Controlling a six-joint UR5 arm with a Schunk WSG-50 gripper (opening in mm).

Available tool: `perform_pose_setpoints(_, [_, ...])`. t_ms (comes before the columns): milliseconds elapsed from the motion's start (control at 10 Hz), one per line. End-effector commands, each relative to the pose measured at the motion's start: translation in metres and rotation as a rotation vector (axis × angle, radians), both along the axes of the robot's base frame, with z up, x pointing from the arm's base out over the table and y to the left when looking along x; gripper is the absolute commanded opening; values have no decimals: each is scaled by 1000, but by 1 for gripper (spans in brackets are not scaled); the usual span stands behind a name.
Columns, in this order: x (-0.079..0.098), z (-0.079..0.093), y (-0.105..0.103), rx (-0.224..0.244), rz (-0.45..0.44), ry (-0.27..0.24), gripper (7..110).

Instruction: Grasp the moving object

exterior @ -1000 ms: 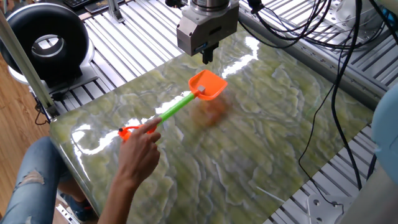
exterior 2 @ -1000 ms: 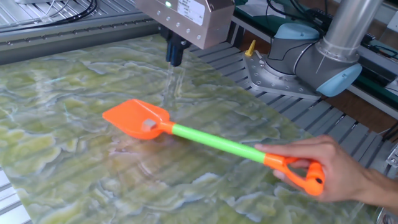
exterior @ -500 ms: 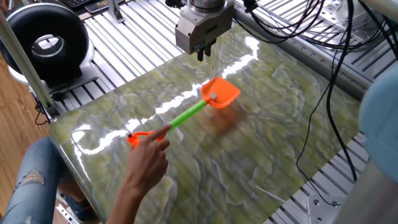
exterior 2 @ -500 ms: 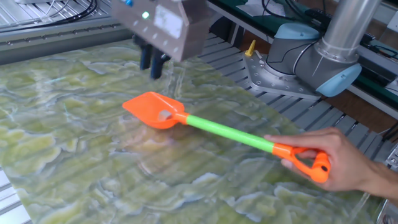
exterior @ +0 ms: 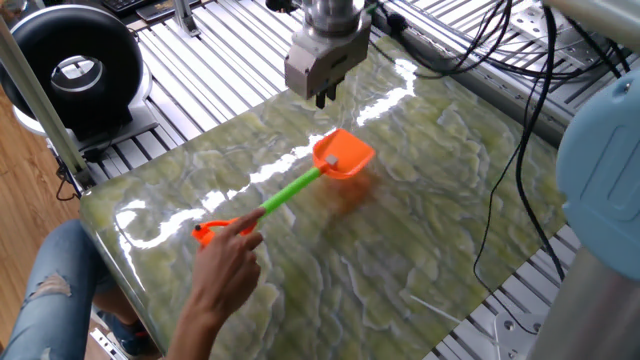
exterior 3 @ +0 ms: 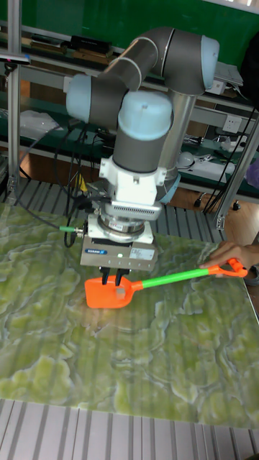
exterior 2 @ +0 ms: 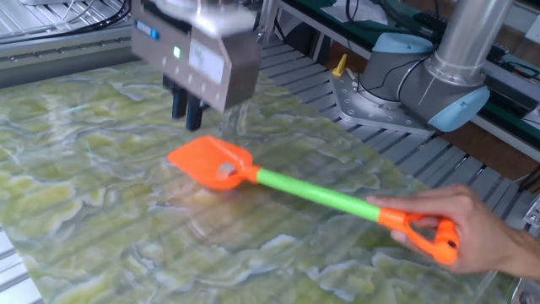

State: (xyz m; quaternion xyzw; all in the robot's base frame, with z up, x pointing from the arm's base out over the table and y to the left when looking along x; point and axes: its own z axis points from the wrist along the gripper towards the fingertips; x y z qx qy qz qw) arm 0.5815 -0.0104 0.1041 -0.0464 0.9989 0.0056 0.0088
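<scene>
Hovering in the upper middle of the frame, the narrowly parted, empty two-finger gripper (exterior: 323, 97) should follow the orange-and-green plastic toy shovel (exterior: 300, 183) at centre, descending over its scoop.

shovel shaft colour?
Bright green shaft between the orange scoop and orange loop end. Clearest in the other fixed view.

we count: toy shovel (exterior: 320, 172) 1 | gripper (exterior 2: 188, 112) 1 | human hand (exterior 2: 460, 241) 1 | marbled green table (exterior: 400, 250) 1
</scene>
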Motion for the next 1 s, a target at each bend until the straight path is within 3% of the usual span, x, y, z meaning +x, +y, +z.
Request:
perform_pose_setpoints(0, [3, -22, 10, 23, -3, -20, 22])
perform_pose_setpoints(600, [-4, -52, 50, 50, 8, -28, 22])
perform_pose_setpoints(700, [-13, -52, 56, 80, 105, -12, 44])
perform_pose_setpoints(900, [-29, -48, 46, 81, 111, -14, 44])
